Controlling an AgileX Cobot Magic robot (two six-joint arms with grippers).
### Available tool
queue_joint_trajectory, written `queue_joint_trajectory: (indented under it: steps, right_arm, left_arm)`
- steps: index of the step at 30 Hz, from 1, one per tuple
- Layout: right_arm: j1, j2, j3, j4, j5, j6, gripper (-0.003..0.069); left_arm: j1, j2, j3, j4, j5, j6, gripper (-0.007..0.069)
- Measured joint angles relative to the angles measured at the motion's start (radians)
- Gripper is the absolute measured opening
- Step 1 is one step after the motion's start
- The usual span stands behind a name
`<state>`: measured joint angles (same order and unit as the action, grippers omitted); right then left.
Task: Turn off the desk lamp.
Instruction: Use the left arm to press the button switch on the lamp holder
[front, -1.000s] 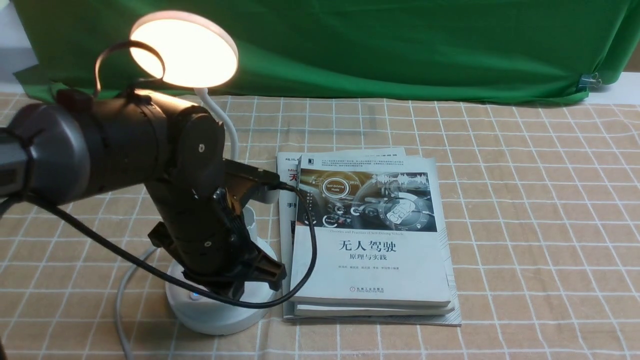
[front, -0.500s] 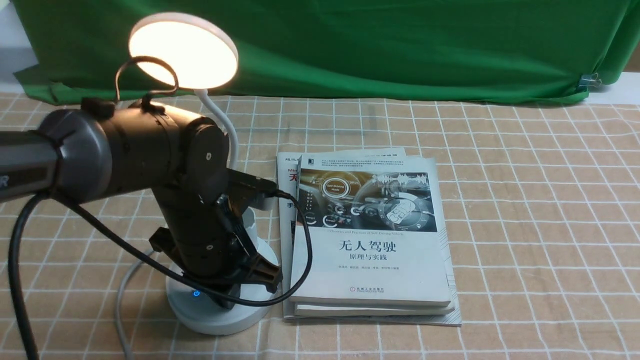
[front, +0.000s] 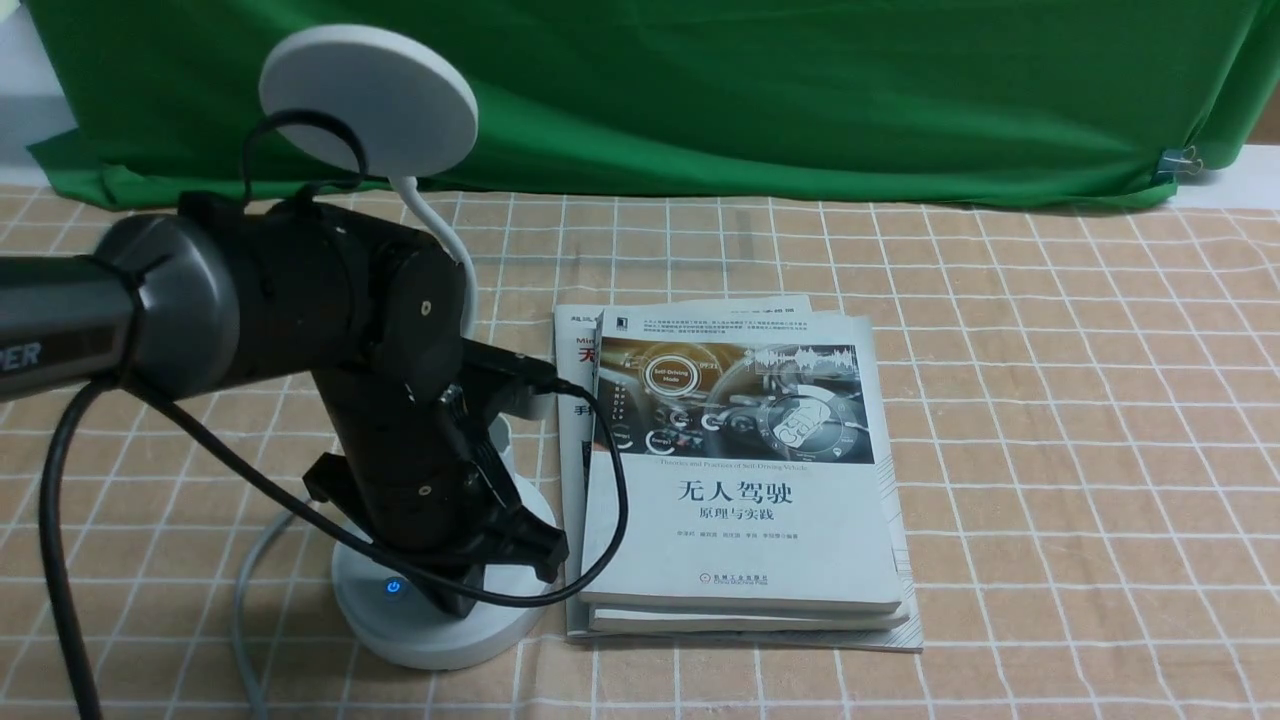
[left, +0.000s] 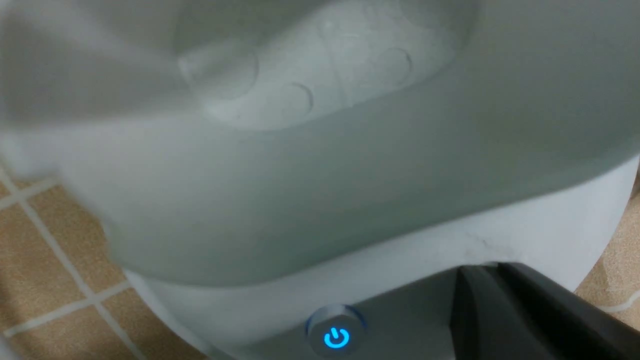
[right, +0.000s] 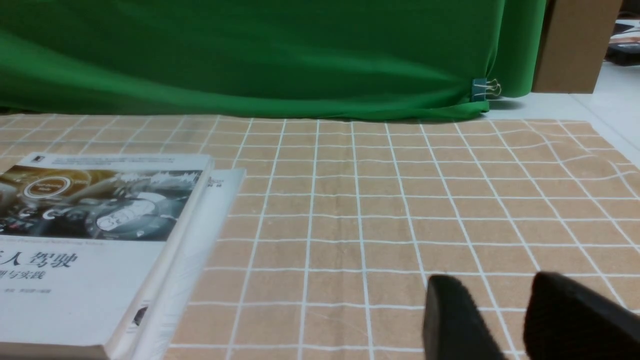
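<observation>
The white desk lamp stands at the left of the table; its round disc head (front: 368, 98) is dark. The thin neck (front: 455, 250) drops behind my left arm to the round base (front: 420, 640). A power button (front: 393, 586) on the base glows blue; it also shows in the left wrist view (left: 336, 338), below the cup holder (left: 320, 75). My left gripper (front: 460, 598) is shut, its tip (left: 480, 272) resting on the base just beside the button. My right gripper (right: 500, 292) shows only in its wrist view, open and empty, well above the checked cloth.
A stack of books (front: 745, 490) lies right beside the lamp base, also in the right wrist view (right: 90, 240). The lamp's white cord (front: 245, 600) runs off toward the table's front. A green backdrop (front: 750, 90) hangs behind, held by a binder clip (front: 1180, 160).
The lamp head was lit and is now dark. My left arm has shifted slightly right and the gripper stays down on the base; the blue button is still in view.
</observation>
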<state>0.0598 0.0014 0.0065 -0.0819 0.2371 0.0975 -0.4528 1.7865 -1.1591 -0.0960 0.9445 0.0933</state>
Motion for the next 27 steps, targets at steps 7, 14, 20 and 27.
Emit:
queue_joint_trajectory:
  steps: [7,14,20,27]
  right_arm:
    - [0.000,0.000,0.000,0.000,0.000,0.000,0.0239]
    - [0.000,0.000,0.000,0.000,0.000,0.000,0.0239]
    - [0.000,0.000,0.000,0.000,0.001,0.000,0.0239]
    - [0.000,0.000,0.000,0.000,0.001,0.000,0.0239]
  left_arm:
    - [0.000,-0.025,0.005,0.002,-0.002,0.000,0.0006]
    - [0.000,-0.047,0.007,0.002,0.001,-0.001,0.0006]
    - [0.000,-0.047,0.009,0.002,-0.030,-0.001,0.0006]
    - [0.000,-0.008,0.008,-0.002,-0.035,-0.001,0.0006]
